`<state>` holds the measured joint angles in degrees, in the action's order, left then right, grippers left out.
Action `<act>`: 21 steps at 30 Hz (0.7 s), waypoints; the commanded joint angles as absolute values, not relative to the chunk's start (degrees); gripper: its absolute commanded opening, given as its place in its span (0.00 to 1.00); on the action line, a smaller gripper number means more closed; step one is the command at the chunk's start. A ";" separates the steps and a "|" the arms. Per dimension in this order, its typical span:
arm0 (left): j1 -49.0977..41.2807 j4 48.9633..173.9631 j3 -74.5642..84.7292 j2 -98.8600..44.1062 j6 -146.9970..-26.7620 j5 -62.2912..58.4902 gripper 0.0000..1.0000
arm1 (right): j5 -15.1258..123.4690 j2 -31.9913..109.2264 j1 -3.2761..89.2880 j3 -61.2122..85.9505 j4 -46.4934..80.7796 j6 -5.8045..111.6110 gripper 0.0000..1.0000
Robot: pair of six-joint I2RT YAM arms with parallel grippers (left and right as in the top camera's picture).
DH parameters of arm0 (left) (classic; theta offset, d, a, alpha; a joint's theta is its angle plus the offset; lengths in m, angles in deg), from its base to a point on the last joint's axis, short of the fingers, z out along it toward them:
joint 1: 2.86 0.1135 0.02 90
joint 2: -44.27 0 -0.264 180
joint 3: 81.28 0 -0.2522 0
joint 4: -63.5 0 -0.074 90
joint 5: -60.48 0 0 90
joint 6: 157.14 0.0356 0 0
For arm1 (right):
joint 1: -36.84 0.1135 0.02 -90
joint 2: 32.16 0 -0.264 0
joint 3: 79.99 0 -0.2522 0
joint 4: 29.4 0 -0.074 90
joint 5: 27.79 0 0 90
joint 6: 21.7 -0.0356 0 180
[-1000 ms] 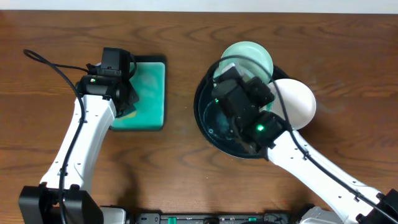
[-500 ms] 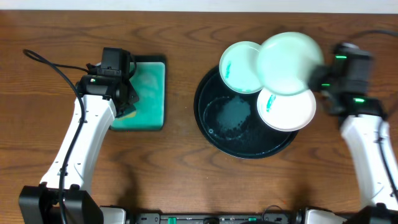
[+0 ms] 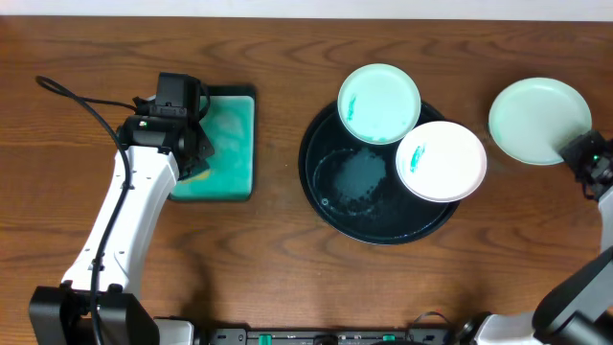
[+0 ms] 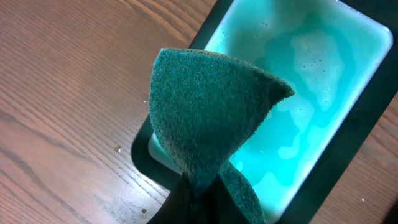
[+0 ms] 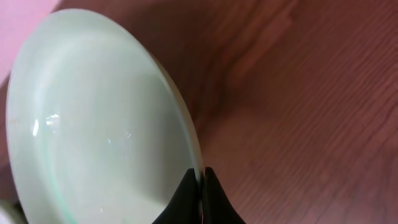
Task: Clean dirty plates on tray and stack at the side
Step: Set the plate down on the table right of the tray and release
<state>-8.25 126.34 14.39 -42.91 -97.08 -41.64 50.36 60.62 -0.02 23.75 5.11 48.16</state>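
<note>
Looking spotless pale-mint, plate (image 3: 539, 120) is rim-pinched by right gripper (image 5: 200, 180); left gripper (image 4: 196, 188) clamps sponge (image 4: 211, 118).

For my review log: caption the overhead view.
Right gripper holds one plate beside the tray, which bears two smeared plates.

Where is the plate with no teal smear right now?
Overhead, the clean plate is at the far right, off the black tray, its rim pinched by the right gripper, right of the two smeared plates.
</note>
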 commanded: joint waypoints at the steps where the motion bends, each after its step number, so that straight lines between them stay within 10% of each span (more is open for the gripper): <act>1: -8.01 126.27 14.63 -42.75 -96.51 -41.94 0.07 | 49.48 65.01 -1.24 23.59 2.86 48.64 0.01; 9: -8.01 125.79 14.63 -42.75 -96.51 -41.94 0.07 | 50.36 72.09 -1.27 23.59 -3.02 48.64 0.03; 15: -8.03 125.66 14.61 -42.75 -96.51 -41.94 0.07 | 47.98 71.83 -1.09 23.24 -4.72 50.06 0.46; 21: -8.01 125.64 14.61 -42.75 -96.53 -41.94 0.07 | 37.70 68.09 -0.26 16.25 1.07 53.14 0.50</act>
<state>-8.25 125.72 14.39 -42.91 -97.08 -41.61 44.89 71.79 -1.09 21.49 -0.05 51.11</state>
